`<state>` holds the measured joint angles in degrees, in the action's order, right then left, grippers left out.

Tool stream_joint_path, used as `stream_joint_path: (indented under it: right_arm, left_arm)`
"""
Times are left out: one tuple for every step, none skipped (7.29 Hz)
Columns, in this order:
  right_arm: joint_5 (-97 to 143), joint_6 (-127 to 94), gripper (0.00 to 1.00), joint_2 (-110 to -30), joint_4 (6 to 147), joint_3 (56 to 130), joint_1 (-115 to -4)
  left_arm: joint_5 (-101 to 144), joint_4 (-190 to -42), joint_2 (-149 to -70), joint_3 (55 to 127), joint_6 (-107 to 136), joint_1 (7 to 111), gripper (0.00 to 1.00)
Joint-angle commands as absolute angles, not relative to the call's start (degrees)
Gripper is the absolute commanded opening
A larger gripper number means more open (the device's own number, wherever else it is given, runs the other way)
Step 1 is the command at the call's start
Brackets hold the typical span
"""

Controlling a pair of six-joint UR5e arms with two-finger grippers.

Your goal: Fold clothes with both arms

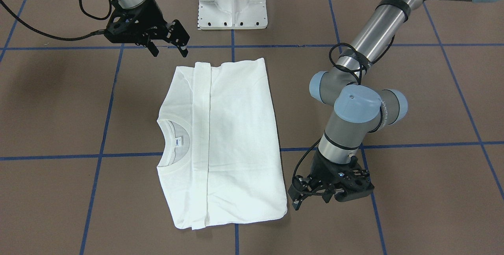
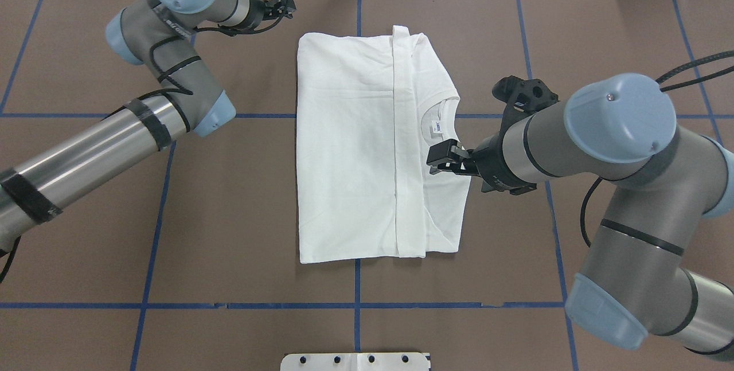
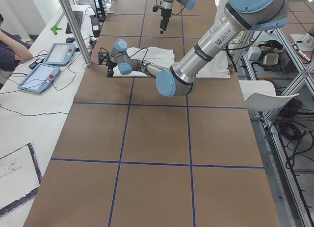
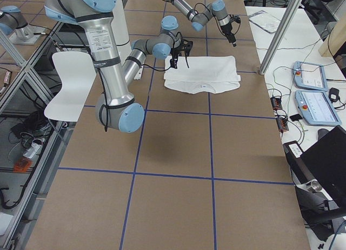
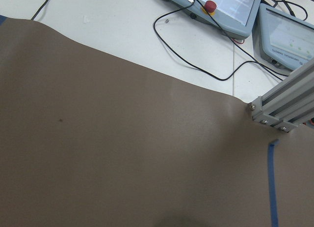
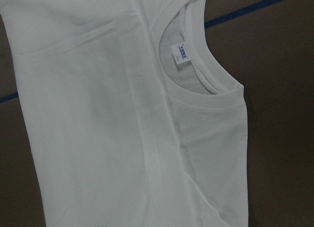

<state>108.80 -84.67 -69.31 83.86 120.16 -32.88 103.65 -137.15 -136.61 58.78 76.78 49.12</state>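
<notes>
the white long-sleeved t-shirt (image 1: pixel 240 136) lies flat in the middle of the brown table (image 1: pixel 59 101), which is crossed by blue tape lines (image 1: pixel 104 129). the shirt is folded into a tidy rectangle. its ribbed round collar (image 1: pixel 163 127) points toward the robot's right side, with the small blue-printed neck label (image 1: pixel 179 141) facing up inside the neck opening. a long narrow folded band of cloth (image 1: pixel 200 140) runs straight across the shirt just beside the collar, from the edge nearest the robot to the far edge. the right gripper (image 1: pixel 170 52) is near the shirt's corner at the collar end on the robot's side. its two black fingers are spread apart with nothing between them, and it is clear of the cloth. the left gripper (image 1: pixel 312 199) is just beside the opposite corner, at the hem end on the operators' side. its jaws are also parted and empty, and it does not touch the shirt. the right wrist camera looks down on the collar and label, while the left wrist camera sees only bare table, an aluminium post (image 5: pixel 287 102) and two teach pendants (image 5: pixel 225 6) beyond the table's edge. the white pedestal base (image 1: pixel 232 0) stands at the robot's side of the table.
</notes>
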Motion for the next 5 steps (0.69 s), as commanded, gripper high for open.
stream_joint_path:
  right_arm:
    - [101.7,-78.3,1.00,-65.4,84.2,114.6,-29.4]
    - [97.8,-75.1,0.99,-63.9,84.3,112.2,-26.6]
    - [95.6,-70.8,0.98,-63.0,84.3,109.7,-25.0]
    - [92.8,-66.1,0.96,-62.1,84.3,106.7,-23.0]
    - [91.2,-63.0,0.95,-60.0,84.3,103.4,-21.8]
  left_arm:
    - [107.7,-136.6,-124.6,73.5,74.0,49.5,1.00]
    - [111.1,-134.1,-119.8,80.9,73.9,49.4,1.00]
    - [113.7,-132.0,-116.8,86.7,73.9,49.4,1.00]
    - [116.3,-130.5,-113.2,92.2,73.9,49.4,1.00]
    - [118.5,-130.3,-110.7,96.5,74.0,49.4,1.00]
